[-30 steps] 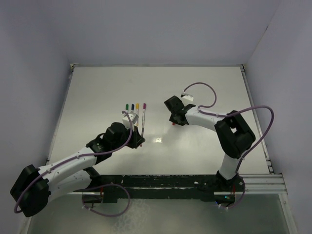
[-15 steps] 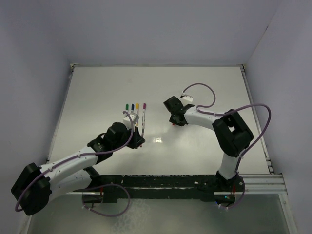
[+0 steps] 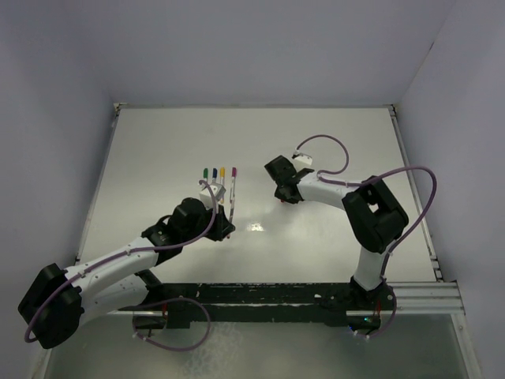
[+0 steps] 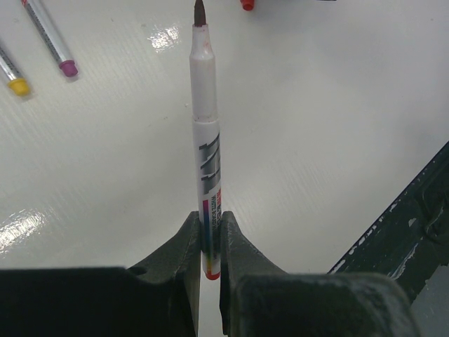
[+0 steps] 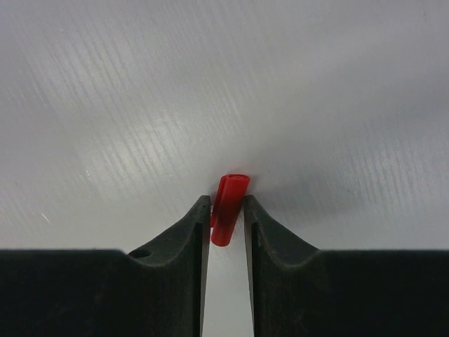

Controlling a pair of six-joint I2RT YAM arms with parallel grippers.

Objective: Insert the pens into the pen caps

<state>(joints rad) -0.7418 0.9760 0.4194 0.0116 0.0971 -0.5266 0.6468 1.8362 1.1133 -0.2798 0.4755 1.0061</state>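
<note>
The left gripper [image 4: 209,235] is closed on the rear part of the red pen [image 4: 205,133], just above its small red end. The long body and the dark, uncovered nib [image 4: 199,12] stick out free of the fingers. I think it grips so far back on purpose, because then the whole front of the pen is free to enter a cap. The pen lies crosswise to the axis of the gripper, which should make aiming harder.

The right gripper [image 5: 228,210] is closing on the red cap [image 5: 231,192], around its lower half. The other end pokes out beyond the fingertips and leans a little to the right. This free end seems to be the open mouth, presented toward the pen. I cannot tell if the cap touches the tabletop [image 3: 339,142].

In the top view the two grippers are low, near each other but apart, with the nib directed toward the back, not at the cap. Four other pens [image 3: 222,175] lie side by side beyond the left gripper, with green, blue, yellow and purple ends. The next move needs nib and mouth on one line. The lean of the cap could make the nib hit the rim.
</note>
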